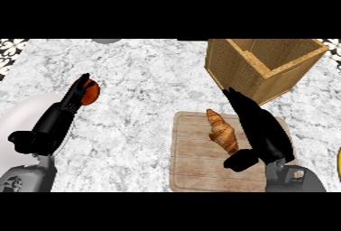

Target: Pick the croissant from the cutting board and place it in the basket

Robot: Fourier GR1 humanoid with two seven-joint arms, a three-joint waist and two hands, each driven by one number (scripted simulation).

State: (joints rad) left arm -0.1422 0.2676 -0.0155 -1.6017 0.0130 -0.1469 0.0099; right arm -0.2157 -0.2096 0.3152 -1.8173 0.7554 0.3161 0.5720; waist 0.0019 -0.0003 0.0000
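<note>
A golden-brown croissant (222,130) lies lengthwise on the pale wooden cutting board (193,167), toward the board's upper middle. My right hand (260,126) hovers over the board just right of the croissant, fingers straight and pointing up-left, thumb (241,160) sticking out below the pastry; it holds nothing. The tall woven basket (266,63) stands at the back right, its open top tilted toward the view, just beyond my right fingertips. My left hand (63,113) rests open at the left, fingers up.
An orange-red round object (90,93) sits behind my left fingertips. A yellow thing (338,164) peeks in at the right edge. Marble counter spreads between the two arms. A grey disc (106,40) shows at the back edge.
</note>
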